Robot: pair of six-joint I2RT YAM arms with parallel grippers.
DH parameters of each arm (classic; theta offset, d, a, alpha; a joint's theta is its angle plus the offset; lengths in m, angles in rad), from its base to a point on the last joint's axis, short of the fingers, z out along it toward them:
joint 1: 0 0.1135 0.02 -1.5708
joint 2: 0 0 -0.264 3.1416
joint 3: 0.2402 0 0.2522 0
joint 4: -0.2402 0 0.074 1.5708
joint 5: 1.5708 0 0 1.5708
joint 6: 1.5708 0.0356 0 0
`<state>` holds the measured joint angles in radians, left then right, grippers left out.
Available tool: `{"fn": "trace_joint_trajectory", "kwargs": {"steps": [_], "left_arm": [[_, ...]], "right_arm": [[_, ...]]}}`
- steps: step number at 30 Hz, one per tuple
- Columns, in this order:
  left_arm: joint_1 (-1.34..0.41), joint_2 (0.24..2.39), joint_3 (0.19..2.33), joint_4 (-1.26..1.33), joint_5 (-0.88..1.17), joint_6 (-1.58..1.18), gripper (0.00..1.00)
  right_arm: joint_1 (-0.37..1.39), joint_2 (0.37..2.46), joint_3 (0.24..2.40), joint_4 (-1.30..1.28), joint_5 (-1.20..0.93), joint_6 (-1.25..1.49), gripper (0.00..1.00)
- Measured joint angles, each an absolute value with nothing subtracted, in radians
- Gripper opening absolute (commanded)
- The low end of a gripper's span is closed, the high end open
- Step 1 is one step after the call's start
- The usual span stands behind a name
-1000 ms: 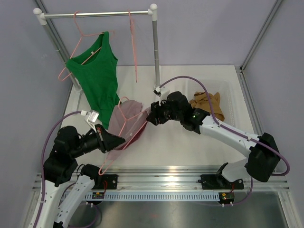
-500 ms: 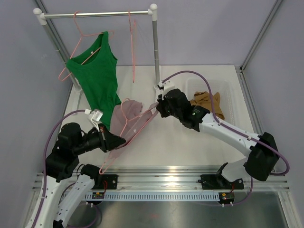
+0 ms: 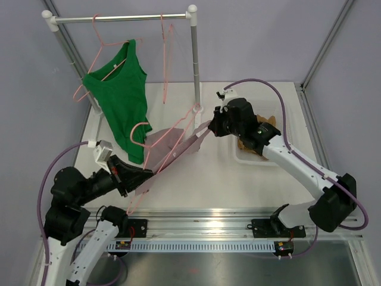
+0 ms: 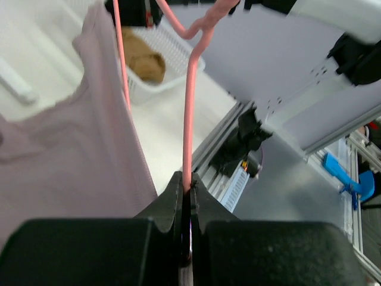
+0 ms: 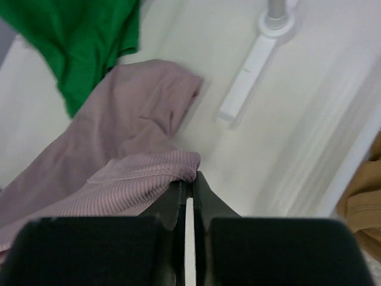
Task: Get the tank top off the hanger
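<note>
The left gripper (image 4: 189,183), at the lower left of the overhead view, has its jaws closed on the wire of the pink hanger (image 4: 190,113); the hanger rises slantwise from the jaws toward the frame's centre. The mauve tank top (image 3: 169,142) is on the hanger, stretched off the surface (image 3: 226,179) in a taut band between the two arms. The right gripper (image 5: 189,182), just right of centre in the overhead view, has its jaws pinched shut on the top's ribbed edge. Behind, at upper left, a green tank top (image 3: 122,101) hangs on another pink hanger from the rack (image 3: 119,18); a white basket (image 4: 172,56) beneath the right arm holds a tan garment (image 4: 143,59).
</note>
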<state>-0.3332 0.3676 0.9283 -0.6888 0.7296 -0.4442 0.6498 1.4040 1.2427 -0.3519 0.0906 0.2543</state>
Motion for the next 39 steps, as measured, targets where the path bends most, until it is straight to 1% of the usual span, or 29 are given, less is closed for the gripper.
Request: {"fn": "trace_joint_trajectory", "kwargs": {"steps": [2, 6, 9, 12, 16, 19, 22, 26, 28, 29, 31, 32, 33, 36, 39], "left_arm": [[-0.333, 0.324, 0.899, -0.586, 0.721, -0.485, 0.0], [-0.333, 0.203, 0.781, -0.284, 0.641, -0.579, 0.0], [-0.333, 0.191, 0.72, -0.078, 0.556, -0.624, 0.0], [-0.333, 0.27, 0.714, 0.097, 0.477, -0.638, 0.0], [-0.333, 0.488, 0.778, 0.294, 0.431, -0.659, 0.0], [-0.335, 0.627, 0.838, 0.384, 0.414, -0.683, 0.0], [-0.335, 0.685, 0.888, 0.377, 0.389, -0.683, 0.0], [-0.335, 0.673, 0.969, 0.238, 0.345, -0.638, 0.0], [-0.336, 0.665, 1.035, 0.123, 0.3, -0.601, 0.0], [-0.336, 0.656, 1.064, 0.065, 0.273, -0.584, 0.0], [-0.336, 0.64, 1.105, -0.028, 0.229, -0.554, 0.0], [-0.336, 0.634, 1.126, -0.084, 0.201, -0.538, 0.0], [-0.336, 0.633, 1.136, -0.117, 0.186, -0.527, 0.0], [-0.336, 0.655, 1.152, -0.227, 0.138, -0.496, 0.0], [-0.336, 0.728, 1.157, -0.319, 0.105, -0.485, 0.0]], "right_arm": [[0.642, 1.349, 1.218, -0.35, -0.015, 0.261, 0.0], [0.639, 1.181, 1.167, -0.342, -0.244, 0.3, 0.0], [0.637, 1.069, 1.163, -0.319, -0.413, 0.34, 0.0], [0.636, 0.986, 1.166, -0.295, -0.575, 0.377, 0.0], [0.64, 0.947, 1.19, -0.299, -0.711, 0.409, 0.0], [0.65, 0.951, 1.208, -0.348, -0.726, 0.4, 0.0], [0.663, 0.963, 1.206, -0.41, -0.693, 0.384, 0.0], [0.733, 0.996, 1.155, -0.434, -0.591, 0.375, 0.0], [0.783, 1.018, 1.096, -0.43, -0.522, 0.376, 0.03], [0.801, 1.03, 1.06, -0.428, -0.488, 0.382, 0.09], [0.82, 1.053, 0.997, -0.415, -0.427, 0.407, 0.46], [0.828, 1.07, 0.958, -0.409, -0.39, 0.42, 0.83], [0.832, 1.081, 0.937, -0.409, -0.365, 0.43, 0.99], [0.841, 1.102, 0.89, -0.411, -0.278, 0.442, 0.99], [0.844, 1.09, 0.89, -0.415, -0.191, 0.446, 0.99]]}}
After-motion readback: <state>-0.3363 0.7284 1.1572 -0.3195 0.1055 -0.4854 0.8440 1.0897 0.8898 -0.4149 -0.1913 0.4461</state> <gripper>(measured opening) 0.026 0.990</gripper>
